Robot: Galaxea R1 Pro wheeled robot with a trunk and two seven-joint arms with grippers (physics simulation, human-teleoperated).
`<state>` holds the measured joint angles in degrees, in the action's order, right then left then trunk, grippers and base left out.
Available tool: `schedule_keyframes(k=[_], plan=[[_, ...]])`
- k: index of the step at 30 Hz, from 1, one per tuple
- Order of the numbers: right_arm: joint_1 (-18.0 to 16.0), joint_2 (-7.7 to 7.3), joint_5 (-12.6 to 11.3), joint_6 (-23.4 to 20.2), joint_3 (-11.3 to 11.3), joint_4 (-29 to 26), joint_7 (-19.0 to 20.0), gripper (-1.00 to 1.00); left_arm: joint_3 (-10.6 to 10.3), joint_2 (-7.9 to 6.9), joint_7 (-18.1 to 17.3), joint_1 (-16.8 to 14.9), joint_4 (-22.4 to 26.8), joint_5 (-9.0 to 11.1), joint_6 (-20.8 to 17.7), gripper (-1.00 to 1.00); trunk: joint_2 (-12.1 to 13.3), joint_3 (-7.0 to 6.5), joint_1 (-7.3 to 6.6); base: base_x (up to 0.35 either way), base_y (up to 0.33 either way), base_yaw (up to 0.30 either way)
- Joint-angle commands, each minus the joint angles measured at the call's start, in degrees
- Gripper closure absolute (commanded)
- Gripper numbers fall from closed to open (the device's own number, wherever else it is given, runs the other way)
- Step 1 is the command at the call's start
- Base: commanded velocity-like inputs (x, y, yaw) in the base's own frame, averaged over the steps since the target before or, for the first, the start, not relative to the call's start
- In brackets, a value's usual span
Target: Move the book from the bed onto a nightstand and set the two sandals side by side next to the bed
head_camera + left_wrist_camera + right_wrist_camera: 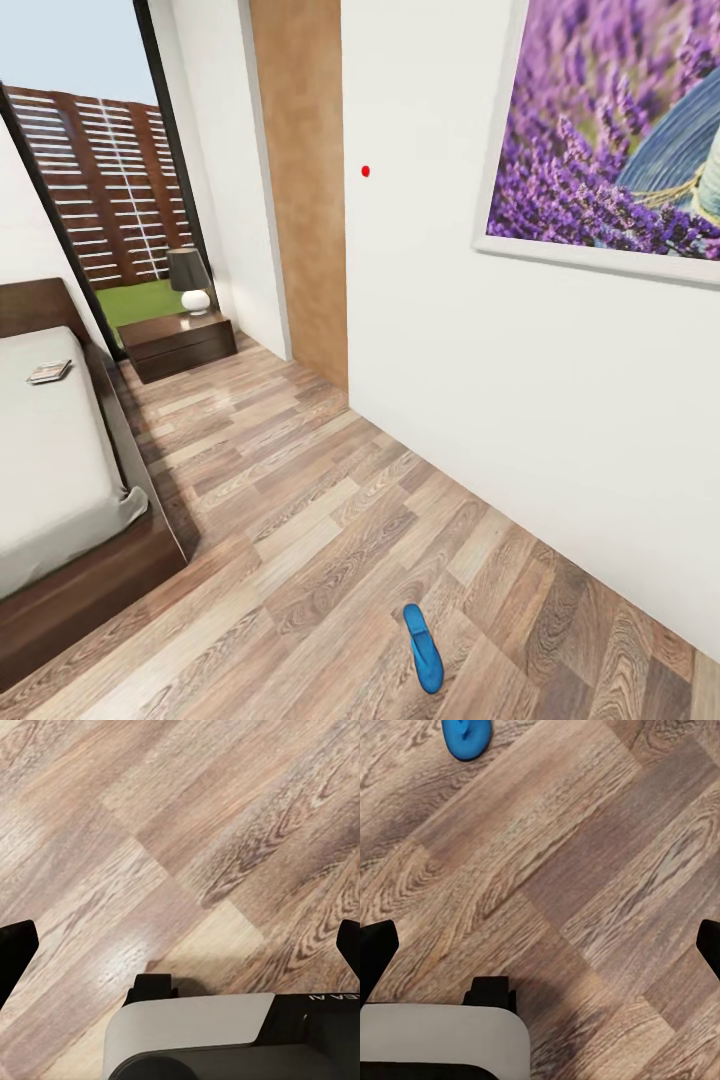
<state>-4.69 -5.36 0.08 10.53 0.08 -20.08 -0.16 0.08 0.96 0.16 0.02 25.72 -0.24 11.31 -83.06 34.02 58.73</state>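
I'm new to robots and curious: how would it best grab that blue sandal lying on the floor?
Probably from straight above, closing on its narrow middle across the width. The blue sandal lies flat and long on the wood floor, apart from the bed and wall, so nothing blocks a downward reach.

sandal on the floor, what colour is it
Bright blue. The sandal shows best in the head view, lying on the wood floor.

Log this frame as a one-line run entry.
phase: approach | book: on bed | sandal: on floor, apart from bed | left gripper: open | right gripper: open
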Motion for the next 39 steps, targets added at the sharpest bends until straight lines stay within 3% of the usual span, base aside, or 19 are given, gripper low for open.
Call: schedule_keyframes(k=[1,24,39], plan=[[-0.04,-0.01,0.01,0.17,0.01,0.04,-0.02,-1.0,0.01,0.01,0.03,0.01,0.03,-0.03,0.12,-1.0,-0.02,0.04,0.0,0.0,0.0,0.0],[-0.05,-0.01,0.02,0.19,0.01,0.04,-0.02,-1.0,0.01,0.01,0.02,-0.02,0.03,-0.03,0.12,-1.0,-0.02,0.04,0.0,0.0,0.0,0.233],[-0.05,-0.01,0.01,0.19,0.01,0.04,-0.02,-1.0,0.01,0.01,0.02,-0.02,0.03,-0.03,0.12,-1.0,-0.02,0.04,0.0,0.0,0.0,0.025]])
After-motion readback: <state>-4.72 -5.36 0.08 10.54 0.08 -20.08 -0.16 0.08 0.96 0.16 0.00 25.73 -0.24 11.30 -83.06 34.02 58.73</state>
